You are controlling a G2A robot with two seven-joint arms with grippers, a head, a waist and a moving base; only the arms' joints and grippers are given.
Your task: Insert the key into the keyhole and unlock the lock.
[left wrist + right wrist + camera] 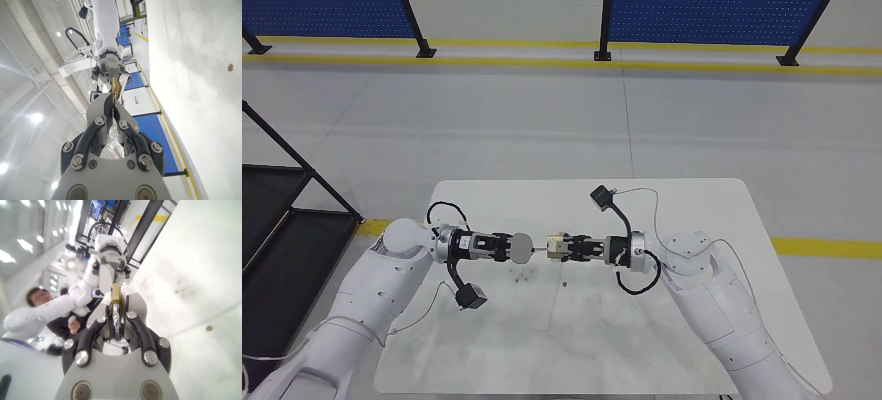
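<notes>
Closest up, from the left wrist view, the left gripper (pixel 113 100) has its two dark pads pressed together on the key (pixel 539 248). Honestly, the key is barely visible there, just a thin dark sliver poking out past the fingertips. From the top view it's a short thin line bridging the two grippers. Its tip meets the end face of the lock (pixel 115 298), but I can't tell if it's actually in the keyhole, since the fingers cover that spot.

The right gripper (pixel 116 291) is clamped on the lock, a small brass padlock, with one finger on each flat side. The chrome shackle (pixel 116 317) points back into the gripper between the finger links, so part of it is cut off from sight. The keyhole end faces the left gripper.

Both arms hold all this up off the table (pixel 692 210), roughly over the middle and nearer the far edge, with the grippers nose to nose.

On the tabletop below there's a little brown crumb (pixel 230 67), well apart from the grippers, and a few dark specks (pixel 522 276) under the left gripper.

Further out there's a black rack (pixel 282 230) off the table's left side, a yellow floor line (pixel 822 246), and blue barriers (pixel 702 20) at the far end.
</notes>
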